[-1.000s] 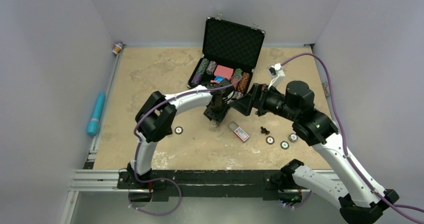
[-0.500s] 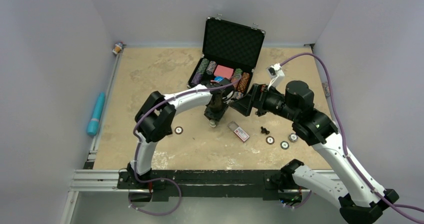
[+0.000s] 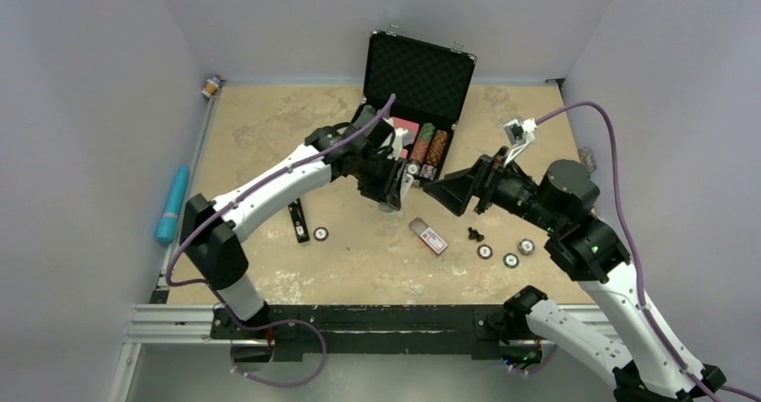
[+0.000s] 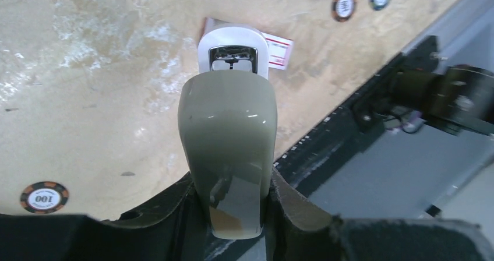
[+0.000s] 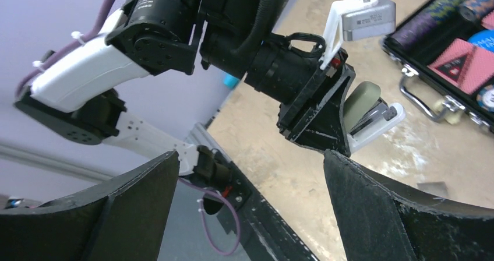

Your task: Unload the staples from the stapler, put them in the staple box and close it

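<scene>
My left gripper is shut on a pale grey and white stapler with a silver metal mouth, gripping its rear and holding it above the table. The same stapler shows in the right wrist view. A long, slim black stapler-shaped thing lies on the table to the left, apart from both grippers. My right gripper is open wide and empty. It points at the left gripper from the right, a short gap away.
A red and white staple box lies on the table below the grippers. Poker chips and a small black piece lie right of it. An open black chip case stands behind. A blue tube lies at the left edge.
The left arm swung its elbow out to the left and lifted and turned the grey stapler toward the right gripper. This uncovered the slim black thing. The right arm drew back slightly to the right.
</scene>
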You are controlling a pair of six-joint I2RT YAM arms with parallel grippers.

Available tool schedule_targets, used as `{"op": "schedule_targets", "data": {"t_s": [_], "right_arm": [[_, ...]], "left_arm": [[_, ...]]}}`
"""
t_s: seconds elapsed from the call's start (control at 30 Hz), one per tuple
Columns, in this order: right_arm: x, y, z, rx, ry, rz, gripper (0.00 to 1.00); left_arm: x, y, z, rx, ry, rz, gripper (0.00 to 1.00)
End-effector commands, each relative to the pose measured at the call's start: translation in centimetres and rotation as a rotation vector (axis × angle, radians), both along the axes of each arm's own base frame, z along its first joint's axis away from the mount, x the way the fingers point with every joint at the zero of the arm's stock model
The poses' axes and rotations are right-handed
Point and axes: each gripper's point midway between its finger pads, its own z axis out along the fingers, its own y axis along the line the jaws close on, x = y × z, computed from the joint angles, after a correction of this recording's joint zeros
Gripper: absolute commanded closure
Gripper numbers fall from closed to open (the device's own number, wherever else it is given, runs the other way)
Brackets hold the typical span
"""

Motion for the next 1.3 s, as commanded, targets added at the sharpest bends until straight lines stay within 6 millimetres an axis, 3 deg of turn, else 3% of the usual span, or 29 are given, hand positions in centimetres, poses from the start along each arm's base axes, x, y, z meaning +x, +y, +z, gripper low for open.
{"op": "schedule_targets", "data": {"t_s": [0.0, 0.2, 0.53, 0.67, 0.77, 0.87, 1.27], "right_arm": [[-1.7, 0.6, 5.0, 0.131, -0.108, 0.082, 0.01], [-3.2, 1.1, 7.2, 0.200, -0.168, 0.161, 0.01], [-3.4, 2.1, 8.2, 0.252, -0.158, 0.226, 0.01], [-4.6, 2.2, 8.9, 0.316, -0.191, 0.285, 0.01], [-5.4, 2.3, 9.2, 0.359, -0.197, 0.320, 0.01], [-5.8, 2.2, 9.7, 0.381, -0.202, 0.332, 0.01], [-4.4, 2.7, 12.0, 0.411, -0.228, 0.313, 0.01]], "left_arm": [[-1.9, -0.9, 6.7, -0.260, 0.036, 0.007, 1.00], [-3.5, 0.2, 13.7, -0.456, -0.014, 0.025, 1.00], [-5.5, 2.1, 20.1, -0.709, -0.036, 0.079, 1.00], [-6.5, 1.6, 22.5, -0.839, -0.016, 0.018, 1.00], [-7.7, 1.3, 25.9, -0.989, -0.034, -0.057, 1.00], [-8.8, 1.4, 28.0, -1.063, -0.042, -0.118, 1.00], [-10.5, 1.8, 30.6, -1.134, -0.033, -0.214, 1.00]]}}
